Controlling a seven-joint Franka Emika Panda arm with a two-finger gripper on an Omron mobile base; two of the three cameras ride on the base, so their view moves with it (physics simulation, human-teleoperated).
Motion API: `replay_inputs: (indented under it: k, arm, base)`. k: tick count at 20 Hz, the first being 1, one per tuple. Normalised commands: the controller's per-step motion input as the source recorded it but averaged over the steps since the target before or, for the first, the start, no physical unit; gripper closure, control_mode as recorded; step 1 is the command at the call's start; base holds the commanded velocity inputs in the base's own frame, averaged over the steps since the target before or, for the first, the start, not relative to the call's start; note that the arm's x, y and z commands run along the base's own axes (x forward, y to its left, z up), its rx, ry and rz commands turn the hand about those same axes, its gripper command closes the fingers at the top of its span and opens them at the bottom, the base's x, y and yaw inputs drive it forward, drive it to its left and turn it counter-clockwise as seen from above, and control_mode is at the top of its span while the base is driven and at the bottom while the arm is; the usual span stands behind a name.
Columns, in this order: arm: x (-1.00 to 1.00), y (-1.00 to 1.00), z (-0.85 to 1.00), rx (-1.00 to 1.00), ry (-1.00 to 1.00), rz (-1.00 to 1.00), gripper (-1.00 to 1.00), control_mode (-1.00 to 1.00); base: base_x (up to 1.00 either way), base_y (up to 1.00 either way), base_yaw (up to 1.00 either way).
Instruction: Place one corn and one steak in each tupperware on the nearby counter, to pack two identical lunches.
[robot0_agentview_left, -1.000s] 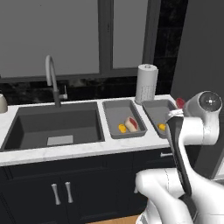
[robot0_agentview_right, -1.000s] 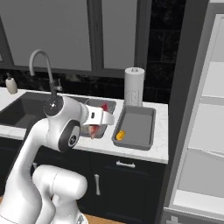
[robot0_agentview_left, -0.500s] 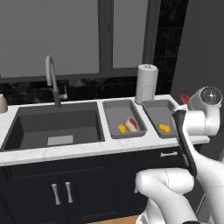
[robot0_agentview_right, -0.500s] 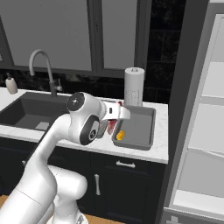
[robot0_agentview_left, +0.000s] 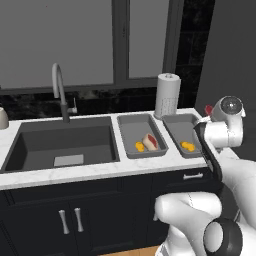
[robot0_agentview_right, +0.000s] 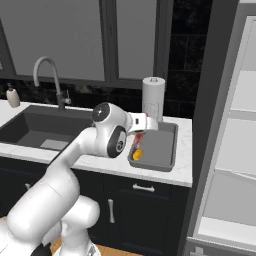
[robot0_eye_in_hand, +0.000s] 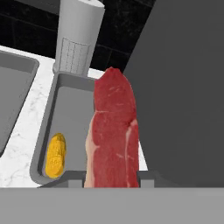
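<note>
Spanning the scene, the white marble-look counter (robot0_agentview_left: 90, 172) carried a dark sink basin (robot0_agentview_left: 62, 145) with a curved faucet (robot0_agentview_left: 59, 90) behind it, and to the right of the basin sat two grey tupperware trays side by side. The left tupperware (robot0_agentview_left: 141, 135) held one corn (robot0_agentview_left: 140, 146) and one steak (robot0_agentview_left: 150, 141), lying just beside each other near its front end. The right tupperware (robot0_agentview_right: 159, 146) held a single corn (robot0_agentview_right: 137, 155) near its front left corner, and a paper towel roll (robot0_agentview_right: 153, 98) stood upright just behind it. The white arm reached over this right tray, and its gripper (robot0_agentview_right: 141, 131) was clamped tight on the second steak (robot0_eye_in_hand: 114, 131), which hung in the air above the tray, clear of its floor. In the hand view that steak stood on end between the finger tips, red face toward the camera, with the corn to its left below.
</note>
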Motion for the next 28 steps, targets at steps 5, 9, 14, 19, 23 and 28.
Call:
replay_inputs:
  k: [5,9,14,19,23,28]
  arm:
    - [0.40,-0.25,-0.48,0.00,0.00,0.00,1.00,-1.00]
    - [0.39,-0.12,-0.47,0.00,0.00,0.00,1.00,-1.00]
    - [0.34,-0.04,-0.32,0.00,0.01,0.00,1.00,-1.00]
    - [0.23,0.00,-0.23,0.00,0.01,0.00,1.00,-1.00]
    - [0.15,-0.11,-0.12,0.00,0.01,0.01,1.00,-1.00]
    - [0.03,-0.24,-0.01,0.02,0.02,0.08,1.00,-1.00]
  base:
    - [0.00,0.00,0.00]
    - [0.00,0.00,0.00]
    - [0.00,0.00,0.00]
    - [0.00,0.00,0.00]
    - [0.00,0.00,0.00]
    - [0.00,0.00,0.00]
